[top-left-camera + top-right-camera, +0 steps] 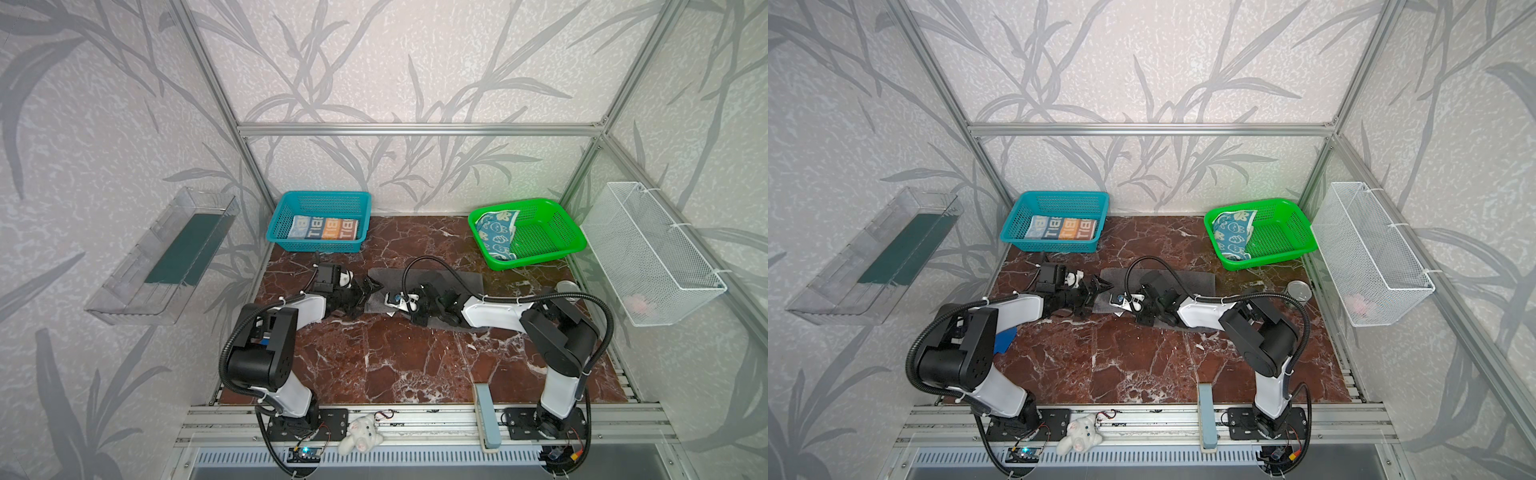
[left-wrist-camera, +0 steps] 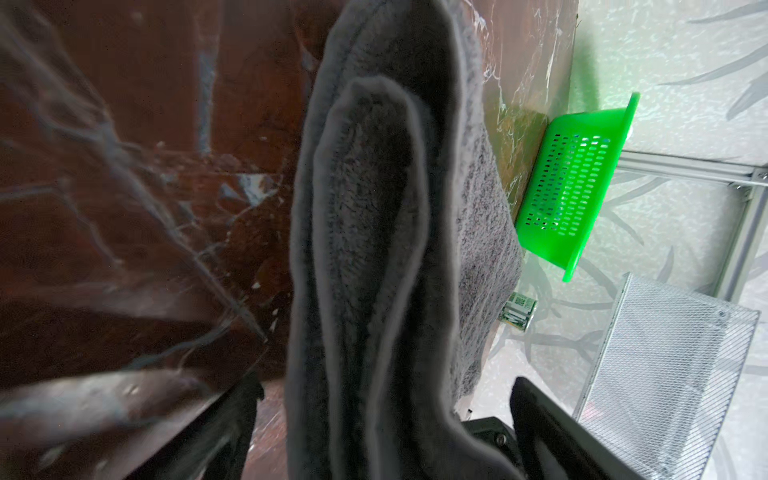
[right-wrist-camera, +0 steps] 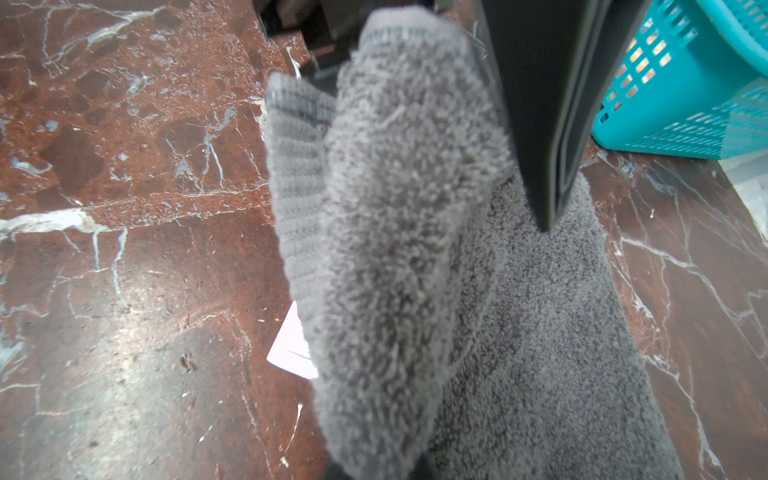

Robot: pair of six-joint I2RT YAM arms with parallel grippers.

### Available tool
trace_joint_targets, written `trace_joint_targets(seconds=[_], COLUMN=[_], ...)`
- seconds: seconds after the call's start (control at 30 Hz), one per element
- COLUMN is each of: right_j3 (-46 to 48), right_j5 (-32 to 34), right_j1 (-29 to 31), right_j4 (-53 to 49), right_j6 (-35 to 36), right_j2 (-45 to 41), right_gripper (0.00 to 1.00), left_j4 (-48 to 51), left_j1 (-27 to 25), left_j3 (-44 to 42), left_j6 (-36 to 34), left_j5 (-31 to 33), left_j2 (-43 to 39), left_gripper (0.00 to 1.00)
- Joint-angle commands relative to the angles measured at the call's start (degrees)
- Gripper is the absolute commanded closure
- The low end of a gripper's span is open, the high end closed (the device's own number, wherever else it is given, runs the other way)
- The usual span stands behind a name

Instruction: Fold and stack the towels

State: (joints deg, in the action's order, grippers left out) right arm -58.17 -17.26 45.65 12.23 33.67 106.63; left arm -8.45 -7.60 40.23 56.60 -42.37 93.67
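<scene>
Two tools, both down low at the same grey towel (image 1: 440, 280) in the middle of the marble surface (image 1: 395, 365). Right tool (image 1: 391, 304) is pinched tight on a raised fold of it, and you can see the fluffy edge bunched up in its wrist view. Left tool (image 1: 371, 286) sits at the towel's left end with jaws spread wide. A fold runs between the fingers (image 2: 540, 415), but they aren't clamped on it.

Three towels total: the grey one out on the surface, plus one in each plastic basket.

Two plastic baskets at the back. The teal basket (image 1: 320, 203) on the left has the lettered orange/blue/white towel (image 1: 324, 228) folded flat inside. The green basket (image 1: 552, 232) on the right has the teal bunny towel (image 1: 496, 232) crumpled at its left side, inside the rim.

One white wire basket (image 1: 648, 249) on the right wall holds something small and pinkish, too blurry to tell what. One clear tray (image 1: 162, 253) on the left wall. One plush toy (image 1: 359, 434) on the front rail.
</scene>
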Motion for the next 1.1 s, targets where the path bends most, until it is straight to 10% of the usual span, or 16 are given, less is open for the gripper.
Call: trace_joint_targets(seconds=[0.0,0.5,0.6,0.77,1.07], right_j3=[0.1,2.04,2.69,3.09,5.53], right_j5=[-2.33,-3.33,-2.81,-1.03,4.54], right_j1=[-0.45,-0.47,-0.47,-0.52,-0.56], right_j4=[2.4,5.21,6.48,5.0,-3.65], right_j6=[-0.61,-2.42,-2.88,-4.54,-14.46], right_j2=[-3.27,-3.93,-4.24,-6.04,-15.15], right_gripper=[1.0,1.0,0.98,0.39,0.16], left_j4=[-8.08,-4.21,-2.6,7.45,27.81], left_j1=[-1.13,-2.41,-2.4,-2.42,-2.51], left_j3=[-1.3,2.53,3.93,10.38,30.83], left_j6=[5.45,2.46,1.41,-5.44,-25.06], left_j5=[-1.73,-0.54,-0.48,1.3,3.43], left_j2=[1.97,4.84,5.02,3.76,7.47], left_gripper=[0.1,0.69,0.97,1.0,1.0])
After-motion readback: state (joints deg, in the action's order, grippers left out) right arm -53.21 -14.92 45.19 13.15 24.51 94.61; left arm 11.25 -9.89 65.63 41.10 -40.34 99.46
